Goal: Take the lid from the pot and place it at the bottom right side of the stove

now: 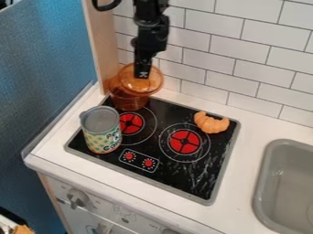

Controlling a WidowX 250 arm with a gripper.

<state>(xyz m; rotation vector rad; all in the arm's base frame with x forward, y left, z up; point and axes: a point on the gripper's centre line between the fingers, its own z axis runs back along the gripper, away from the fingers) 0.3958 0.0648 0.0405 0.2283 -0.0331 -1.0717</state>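
Observation:
At the upper left of the camera view, the black gripper [142, 73] hangs down over the orange see-through lid [149, 84], its tip overlapping the lid's upper middle. Whether it holds the lid's knob I cannot tell. The lid rests over, or just above, the amber see-through pot [127, 99], slightly toward the pot's right. The pot stands at the back left corner of the black stove [202, 176], behind the left burner. The stove's bottom right part is bare black surface with pale scratch-like marks.
An open can [102, 132] stands on the stove's left side. An orange croissant [211, 123] lies near the back right edge. A grey sink [287, 183] is at the right; a wooden post [101, 41] and tiled wall stand behind.

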